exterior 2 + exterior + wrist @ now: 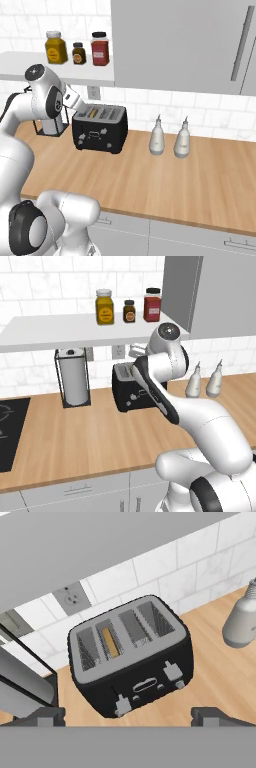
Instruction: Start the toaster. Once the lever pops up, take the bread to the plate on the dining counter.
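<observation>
Toaster [131, 662] holds bread [111, 643] in its second slot from the paper-towel side.

Glossy white rounded arm [210, 426] segments with dark joint bands.

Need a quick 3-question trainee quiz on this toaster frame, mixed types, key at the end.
1. True or false: the bread sits in the toaster slot nearest the bottles.
2. Multiple choice: the hand is A) shut on the bread, B) open above the toaster, C) pressing a lever.
3. Fill in: the three jars stand on the ____ above the counter.

Key:
1. False; in the hand view it is in the second slot from the paper towel end.
2. B
3. shelf
</observation>
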